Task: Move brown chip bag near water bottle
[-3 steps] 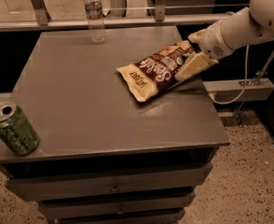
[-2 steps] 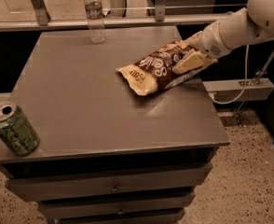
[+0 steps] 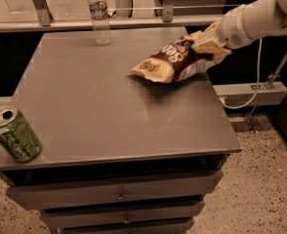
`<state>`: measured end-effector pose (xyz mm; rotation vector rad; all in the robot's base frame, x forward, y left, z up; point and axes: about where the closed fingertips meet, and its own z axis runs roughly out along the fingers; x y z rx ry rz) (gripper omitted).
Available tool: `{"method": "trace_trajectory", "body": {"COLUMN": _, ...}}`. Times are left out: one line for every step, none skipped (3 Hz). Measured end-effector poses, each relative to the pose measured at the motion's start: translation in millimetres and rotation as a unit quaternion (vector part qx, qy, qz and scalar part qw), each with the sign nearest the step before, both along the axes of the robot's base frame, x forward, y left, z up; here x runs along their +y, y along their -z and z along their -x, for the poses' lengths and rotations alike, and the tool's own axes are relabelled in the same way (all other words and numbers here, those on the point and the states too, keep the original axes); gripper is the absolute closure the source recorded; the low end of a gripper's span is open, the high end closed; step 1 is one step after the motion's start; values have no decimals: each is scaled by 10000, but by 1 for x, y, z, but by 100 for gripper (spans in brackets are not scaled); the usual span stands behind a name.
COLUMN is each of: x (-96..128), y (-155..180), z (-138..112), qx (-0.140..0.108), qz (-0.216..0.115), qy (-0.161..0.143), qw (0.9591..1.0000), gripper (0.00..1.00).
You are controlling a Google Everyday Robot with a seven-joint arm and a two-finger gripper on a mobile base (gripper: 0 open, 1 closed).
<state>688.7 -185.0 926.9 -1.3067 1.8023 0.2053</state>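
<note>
The brown chip bag (image 3: pixel 170 62), dark brown with cream-yellow ends and white lettering, hangs in the air a little above the right rear part of the grey table top (image 3: pixel 99 106). My gripper (image 3: pixel 207 45) is shut on the bag's right end, reaching in from the right on a white arm. The bag's free end droops to the left. The water bottle (image 3: pixel 99 14), clear with a white cap and pale label, stands upright at the table's back edge, well to the left of the bag.
A green soda can (image 3: pixel 14 133) stands upright at the table's front left corner. Drawers (image 3: pixel 119 194) sit under the top. A metal rail (image 3: pixel 133 18) runs behind the table. A white cable and bracket (image 3: pixel 253 94) lie to the right.
The gripper has lifted the chip bag off the table and carried it up and back. The bottle and can have not moved.
</note>
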Motion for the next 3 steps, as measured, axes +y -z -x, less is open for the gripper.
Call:
{"method": "trace_trajectory", "body": {"x": -23, "y": -48, "z": -3, "qx": -512, "qz": -67, "qy": 219, "qw": 9984, "gripper": 100}}
{"method": "trace_trajectory", "body": {"x": -23, "y": -48, "z": -3, "qx": -512, "qz": -67, "qy": 219, "qw": 9984, "gripper": 100}}
{"method": "trace_trajectory", "body": {"x": -21, "y": -57, "z": -29, "qx": -752, "qz": -276, "qy": 395, "qw": 9960, "gripper": 100}}
